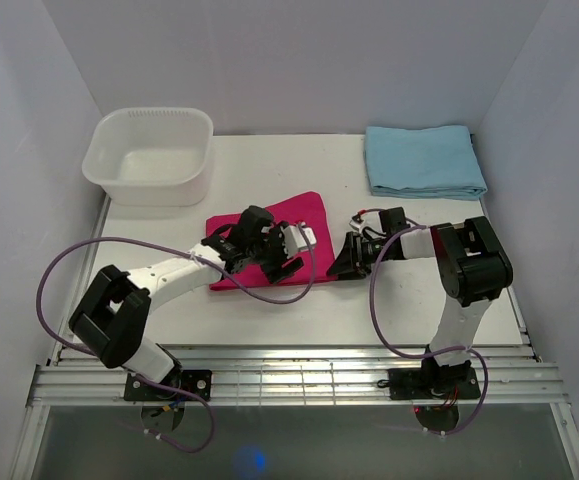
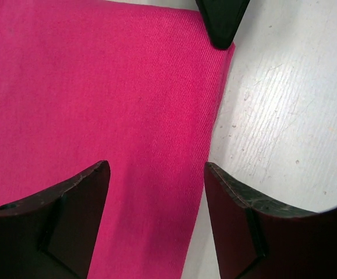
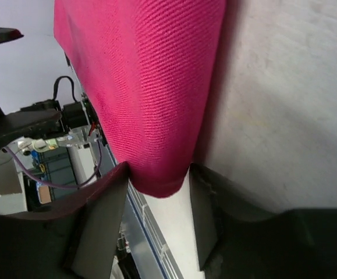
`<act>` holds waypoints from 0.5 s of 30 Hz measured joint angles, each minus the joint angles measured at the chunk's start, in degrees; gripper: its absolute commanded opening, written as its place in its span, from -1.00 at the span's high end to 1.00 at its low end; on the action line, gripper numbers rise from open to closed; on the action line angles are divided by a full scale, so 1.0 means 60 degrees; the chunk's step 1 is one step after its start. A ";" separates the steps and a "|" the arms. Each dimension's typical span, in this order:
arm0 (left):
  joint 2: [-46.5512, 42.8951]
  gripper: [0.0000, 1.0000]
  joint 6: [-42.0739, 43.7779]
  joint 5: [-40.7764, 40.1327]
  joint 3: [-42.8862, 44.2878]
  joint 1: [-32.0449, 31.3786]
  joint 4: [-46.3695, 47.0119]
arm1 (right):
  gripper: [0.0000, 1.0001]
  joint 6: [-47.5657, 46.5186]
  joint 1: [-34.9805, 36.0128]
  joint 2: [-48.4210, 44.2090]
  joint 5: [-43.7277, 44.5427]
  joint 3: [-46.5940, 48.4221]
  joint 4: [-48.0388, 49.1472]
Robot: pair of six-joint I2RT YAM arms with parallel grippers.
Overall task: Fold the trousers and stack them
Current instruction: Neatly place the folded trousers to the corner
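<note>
trousers (image 1: 287,212) lie folded into a compact pink pad mid-counter (image 1: 399,310). left tool (image 2: 156,174) hangs wide open over the pad's 6 o'clock edge, one finger above cloth, the other above bare counter, holding nothing. right tool (image 3: 156,177) sits low at the same edge, jaws about half closed with the folded edge between them. fabric touches both fingers, can't tell if it's truly pinched

my read: the step in hand is getting a bite on that 6 o'clock edge, for another fold or to carry the pad. to do it well:
- take every layer, not just the top ply, with the lower finger flat on the counter
- lift only once the pinch is firm, else the fold splays
- left tool grabs the same edge a bit apart from the right so it rises level; their fingertips are near each other, clash risk

room: bare counter from 3 to 6 o'clock of the pad. white tub (image 1: 97,168) at 11 o'clock, near the pad's far corner. blue cloth (image 1: 424,160) at 1 o'clock, well apart. side walls close off 9 and 3
</note>
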 measured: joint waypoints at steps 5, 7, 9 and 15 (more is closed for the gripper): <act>0.0204 -0.58 0.0051 -0.0648 -0.0535 -0.0816 0.0812 | 0.84 0.0080 0.0160 0.0178 0.0106 0.0055 0.0171; 0.0229 -0.59 0.0055 -0.0867 -0.0714 -0.1129 0.1118 | 0.85 0.0120 0.0160 0.0047 0.0142 0.0058 0.0164; 0.0266 -0.60 0.0058 -0.1137 -0.0889 -0.1432 0.1559 | 0.85 0.0291 0.0160 -0.0219 0.0160 0.0058 0.0160; 0.0481 -0.62 0.0131 -0.2113 -0.1504 -0.2055 0.2936 | 0.84 0.1348 0.0164 -0.1067 -0.0124 0.0084 0.0732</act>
